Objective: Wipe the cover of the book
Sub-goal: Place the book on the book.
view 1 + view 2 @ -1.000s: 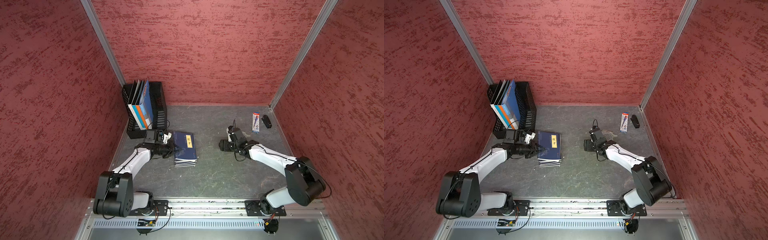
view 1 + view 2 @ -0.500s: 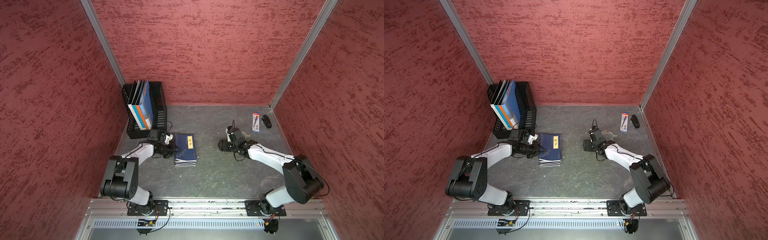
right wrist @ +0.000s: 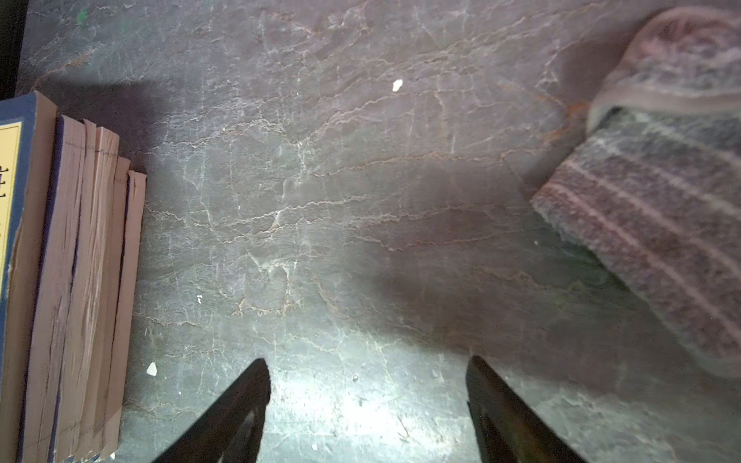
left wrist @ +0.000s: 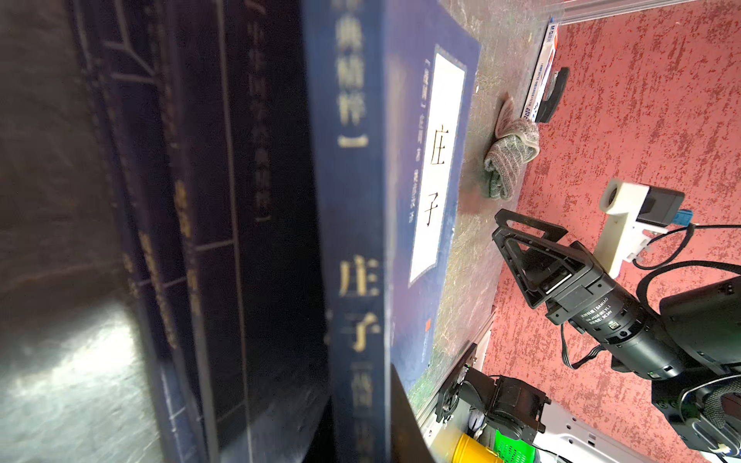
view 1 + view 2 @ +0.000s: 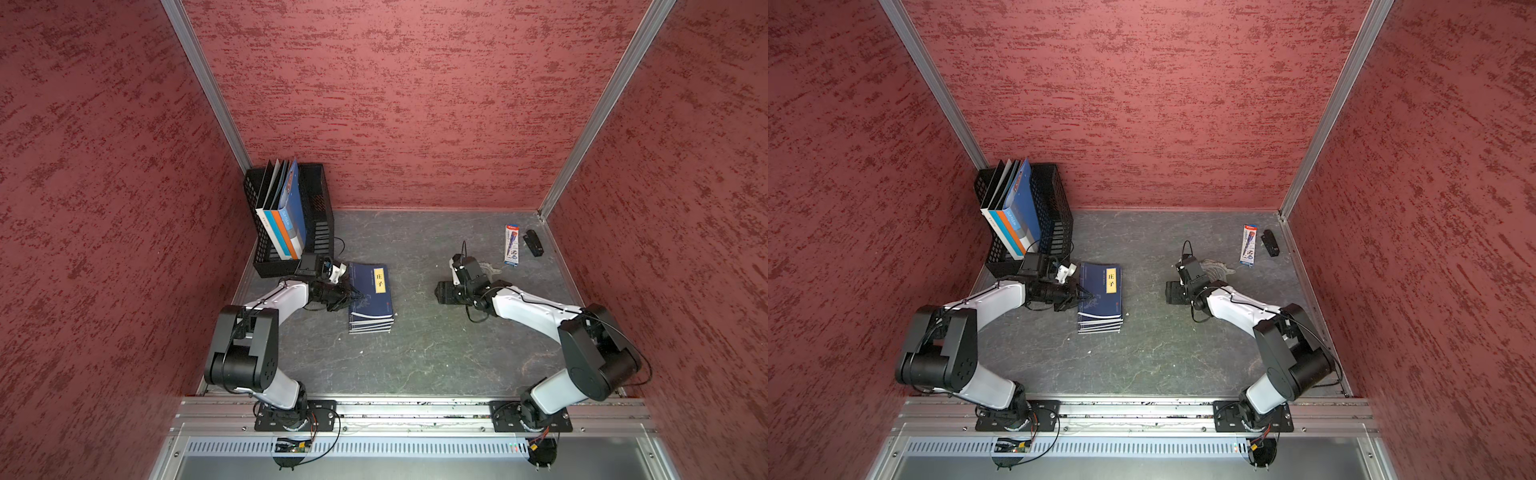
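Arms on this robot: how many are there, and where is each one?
2. The left arm reaches to the side of the book stack; the right arm is beside the cloth. None seems hidden.

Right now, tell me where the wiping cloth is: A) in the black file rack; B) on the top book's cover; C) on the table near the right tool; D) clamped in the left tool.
C: the striped cloth lies on the table, beside the open right tool and apart from the book stack.
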Tool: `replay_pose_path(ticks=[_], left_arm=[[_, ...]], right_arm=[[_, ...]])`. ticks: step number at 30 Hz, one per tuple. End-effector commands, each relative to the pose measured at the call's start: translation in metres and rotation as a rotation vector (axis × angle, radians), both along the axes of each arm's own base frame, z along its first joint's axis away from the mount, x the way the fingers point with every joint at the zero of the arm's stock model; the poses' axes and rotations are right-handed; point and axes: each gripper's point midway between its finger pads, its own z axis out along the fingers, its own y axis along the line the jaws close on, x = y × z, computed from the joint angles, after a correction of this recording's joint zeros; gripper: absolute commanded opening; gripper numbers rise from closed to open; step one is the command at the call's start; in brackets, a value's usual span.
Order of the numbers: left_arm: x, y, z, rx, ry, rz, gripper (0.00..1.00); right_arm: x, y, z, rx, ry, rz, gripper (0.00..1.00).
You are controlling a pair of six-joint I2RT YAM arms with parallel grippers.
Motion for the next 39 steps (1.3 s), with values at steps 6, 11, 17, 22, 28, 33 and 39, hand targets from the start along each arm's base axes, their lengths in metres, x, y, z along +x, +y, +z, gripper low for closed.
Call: replay_pose_path(ticks=[6, 11, 17, 22, 28, 33, 39], left_arm=[[-0.002, -0.002, -0.007, 0.038, 0.004, -0.039, 0.15], [-0.006, 0.001, -0.011, 0.064, 0.019, -0.046, 0.2], [-0.004, 0.007, -0.013, 0.111, 0.03, -0.039, 0.27], [-0.001, 0.008, -0.01, 0.133, 0.027, -0.041, 0.36], [-0.002, 0.012, -0.012, 0.175, 0.047, -0.047, 0.45], [-0.002, 0.015, -0.012, 0.213, 0.05, -0.052, 0.5], [-0.004, 0.022, -0.014, 0.298, 0.059, -0.052, 0.57]], right_arm=[[0.009, 0.01, 0.01, 0.016, -0.04, 0.024, 0.77], [0.011, 0.01, 0.006, 0.013, -0.037, 0.027, 0.78], [0.013, 0.012, 0.004, 0.008, -0.033, 0.034, 0.78], [0.014, 0.013, 0.004, 0.01, -0.034, 0.034, 0.78], [0.014, 0.013, 0.002, 0.009, -0.03, 0.036, 0.78], [0.014, 0.014, 0.001, 0.01, -0.027, 0.041, 0.78], [0.014, 0.015, 0.0, 0.009, -0.026, 0.046, 0.78]])
